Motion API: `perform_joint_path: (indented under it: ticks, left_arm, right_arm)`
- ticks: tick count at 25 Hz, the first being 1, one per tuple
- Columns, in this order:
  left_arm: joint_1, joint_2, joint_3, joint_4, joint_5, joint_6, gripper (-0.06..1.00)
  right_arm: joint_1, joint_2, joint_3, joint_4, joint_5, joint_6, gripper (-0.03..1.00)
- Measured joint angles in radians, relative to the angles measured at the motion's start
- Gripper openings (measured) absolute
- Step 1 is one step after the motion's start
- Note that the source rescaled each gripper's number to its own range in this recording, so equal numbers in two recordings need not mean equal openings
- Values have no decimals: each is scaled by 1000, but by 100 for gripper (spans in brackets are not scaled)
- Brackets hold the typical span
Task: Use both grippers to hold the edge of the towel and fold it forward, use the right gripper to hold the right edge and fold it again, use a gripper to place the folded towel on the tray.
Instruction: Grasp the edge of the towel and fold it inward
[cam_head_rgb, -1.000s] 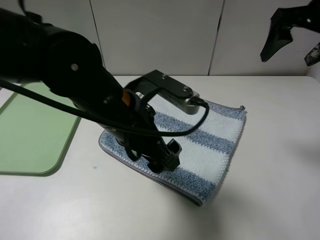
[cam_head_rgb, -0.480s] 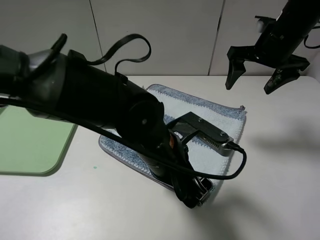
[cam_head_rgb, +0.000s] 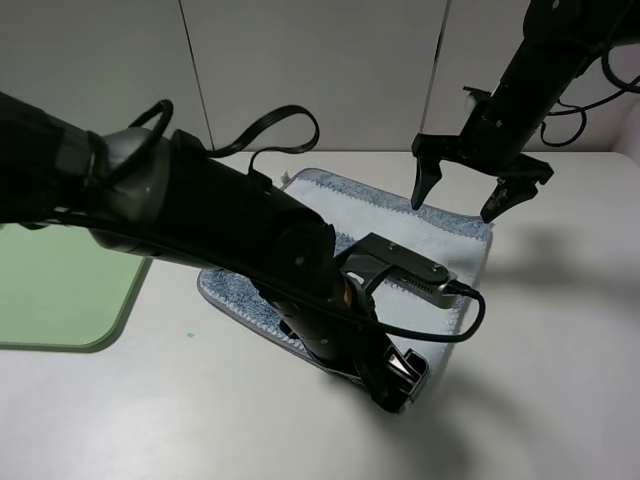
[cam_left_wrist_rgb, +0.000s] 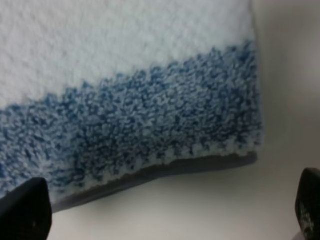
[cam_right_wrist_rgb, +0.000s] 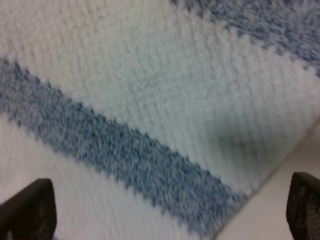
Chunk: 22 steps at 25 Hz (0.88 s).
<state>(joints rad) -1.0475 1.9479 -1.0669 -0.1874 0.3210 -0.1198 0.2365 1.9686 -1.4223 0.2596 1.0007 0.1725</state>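
**Item: towel**. Fluffy striped cloth, blue-grey and white, lying flat on the table near its middle. It is well apart from the tray, which sits at the left. We cannot tell whether it is already doubled.

**Part: edge of the towel**. Thin grey hem, seen under the pile at the near right corner and flush with the table.

**Left hand**. Low at that near corner, fingers wide apart on either side of the hem and holding nothing.

**Right hand**. Over the far right part of the cloth, well above it, fingers spread and empty. In its own camera the right hem runs between the fingertips.

**Step, as we judge it.** Both hands are settling onto one edge to take hold for a fold, and nothing is gripped yet.

**Handling notes.**
- We advise lowering each hand until one finger slides under the hem and the other rests on top.
- Both hands should close together on the hem itself, not on loose pile.
- The lift should be level, with the cloth lightly taut between the two hands, so the stripes line up when it is laid over.
- A shallow pinch on cloth this plush is likely to slip.
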Motion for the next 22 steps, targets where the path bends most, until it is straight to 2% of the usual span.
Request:
perform_joint_path:
  ticks: [7, 13, 22]
  left_arm:
    - [0, 7, 0, -15, -24, -16, 98]
    - [0, 7, -2, -17, -25, -16, 98]
    - [0, 7, -2, -18, -25, -16, 98]
  right_arm:
    - [1, 75, 0, -64, -83, 100, 100]
    - [-4, 114, 0, -187, -115, 193, 100]
    - [-103, 147, 0, -194, -148, 223, 100]
